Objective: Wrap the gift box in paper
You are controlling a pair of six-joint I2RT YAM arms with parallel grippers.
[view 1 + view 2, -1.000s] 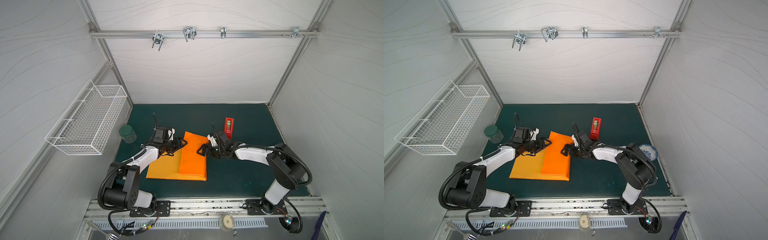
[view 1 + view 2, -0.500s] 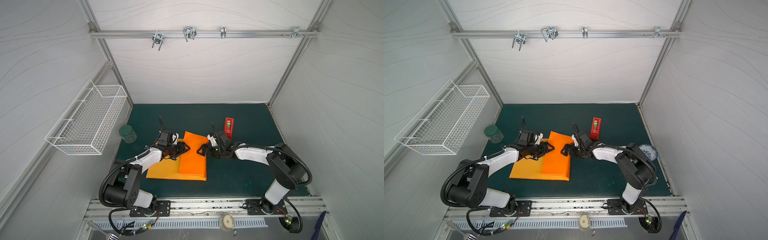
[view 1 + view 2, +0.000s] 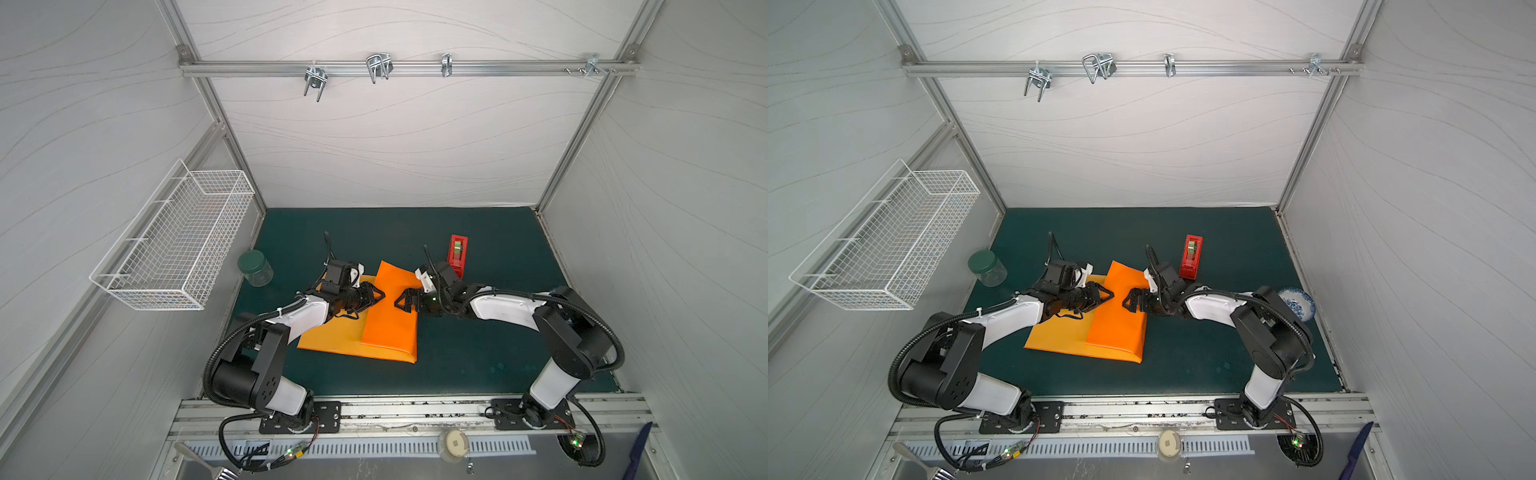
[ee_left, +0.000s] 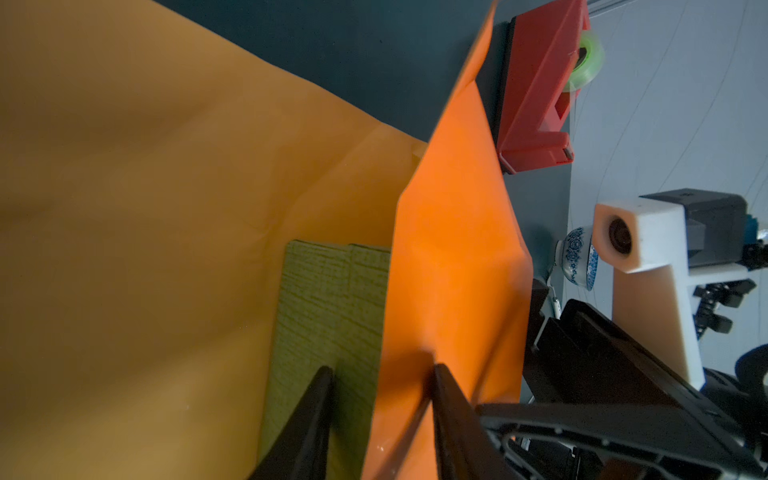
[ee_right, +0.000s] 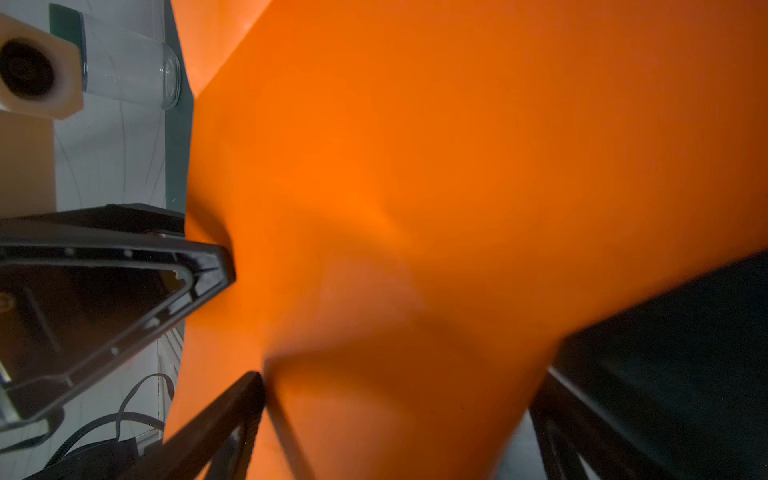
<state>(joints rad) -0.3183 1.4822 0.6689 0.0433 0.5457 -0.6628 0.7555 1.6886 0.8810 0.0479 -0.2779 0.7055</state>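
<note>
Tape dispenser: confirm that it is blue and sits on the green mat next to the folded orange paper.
Wrong colour. The tape dispenser is red, not blue. The rest holds: it sits on the green mat next to the folded orange paper, as both top views show.

The paper [image 3: 328,338] [image 3: 1059,336], a bright orange sheet, lies flat in both top views. Its 3 o'clock side is folded over toward 9 o'clock as a raised flap. In the left wrist view the olive-green, grid-textured gift box [image 4: 328,299] lies on the sheet, partly under that flap.
</note>
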